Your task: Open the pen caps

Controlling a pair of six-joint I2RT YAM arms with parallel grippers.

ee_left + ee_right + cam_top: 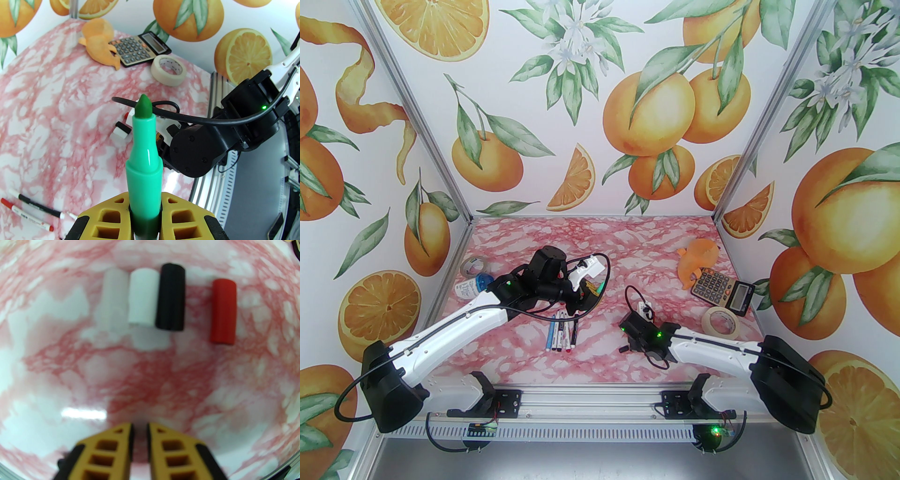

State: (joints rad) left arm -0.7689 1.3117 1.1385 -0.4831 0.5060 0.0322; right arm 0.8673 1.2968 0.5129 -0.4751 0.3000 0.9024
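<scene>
My left gripper (pixel 145 211) is shut on a green pen (pixel 144 145), which stands upright between the yellow fingers with its dark green tip bare. Several more pens (pixel 561 333) lie side by side on the pink marble table, below the left wrist. Loose pen caps lie in a row beyond my right gripper (pixel 140 429): a translucent one (pixel 113 303), a white one (pixel 143 298), a black one (pixel 171 298) and a red one (pixel 222 311). The right gripper's jaws are slightly open, nothing is between them, and it hovers close above the table short of the caps.
A calculator (pixel 722 288), a masking tape roll (pixel 720 323) and an orange plush toy (pixel 698 262) sit at the right rear. Another tape roll (pixel 473 267) and a small bottle (pixel 473 286) lie at the left. Walls enclose three sides of the table.
</scene>
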